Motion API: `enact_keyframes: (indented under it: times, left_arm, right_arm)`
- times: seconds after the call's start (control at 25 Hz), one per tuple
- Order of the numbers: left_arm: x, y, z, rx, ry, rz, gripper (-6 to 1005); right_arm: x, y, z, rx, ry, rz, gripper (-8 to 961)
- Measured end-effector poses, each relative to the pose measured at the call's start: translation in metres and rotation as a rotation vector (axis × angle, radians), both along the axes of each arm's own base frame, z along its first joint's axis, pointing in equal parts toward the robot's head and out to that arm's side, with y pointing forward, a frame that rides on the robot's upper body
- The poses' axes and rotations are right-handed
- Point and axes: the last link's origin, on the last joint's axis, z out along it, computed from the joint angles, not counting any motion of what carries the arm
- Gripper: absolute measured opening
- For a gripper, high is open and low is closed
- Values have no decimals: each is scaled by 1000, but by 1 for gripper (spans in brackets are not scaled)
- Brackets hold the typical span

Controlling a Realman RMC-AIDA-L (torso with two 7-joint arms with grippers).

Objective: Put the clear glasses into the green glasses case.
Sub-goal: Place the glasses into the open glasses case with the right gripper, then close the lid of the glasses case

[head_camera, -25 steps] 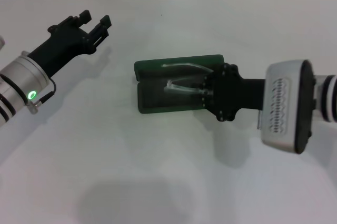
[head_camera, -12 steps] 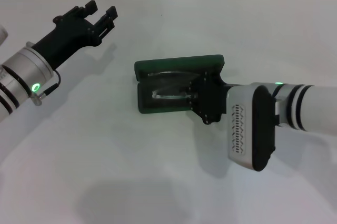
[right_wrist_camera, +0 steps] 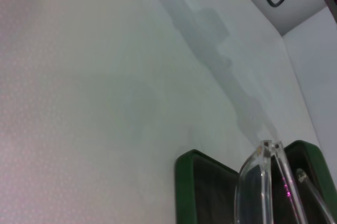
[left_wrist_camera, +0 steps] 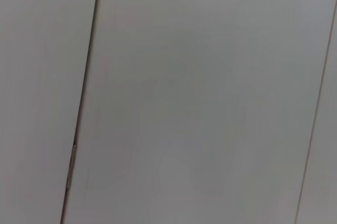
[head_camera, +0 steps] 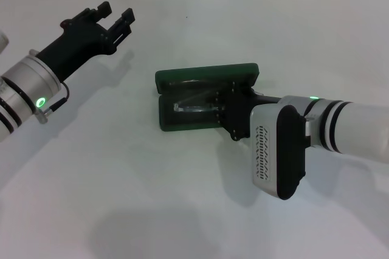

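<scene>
i have the right gripper (head_camera: 226, 112) reaching into the open green glasses case (head_camera: 182, 78) on the white table (head_camera: 182, 210), closed on the clear glasses (head_camera: 193, 108), which sit low in the case's dark tray. my left gripper (head_camera: 117, 17) hovers well away from the case, over bare table, fingers spread and holding nothing.

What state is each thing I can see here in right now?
green glasses case: open, lid laid back, flat on the table.
clear glasses: inside the open case, at the right tool.
right tool: reaching into the case, at the glasses.
left tool: open, empty, far from the case.
</scene>
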Motion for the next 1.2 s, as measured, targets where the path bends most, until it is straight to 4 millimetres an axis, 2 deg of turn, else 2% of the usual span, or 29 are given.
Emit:
enact_keyframes:
  times: [0.44, 0.64, 1.2]
  left_arm:
    - [-1, -1, -1, -1, -2, 4, 552]
    - [0, -1, -1, -2, -4, 2, 552]
    - [-1, -2, -2, -9, -11, 6, 552]
  right_arm:
    - [3, -3, 0, 7, 7, -13, 121]
    - [4, -3, 1, 30, 5, -14, 218]
    - [-1, -13, 10, 52, 57, -18, 304]
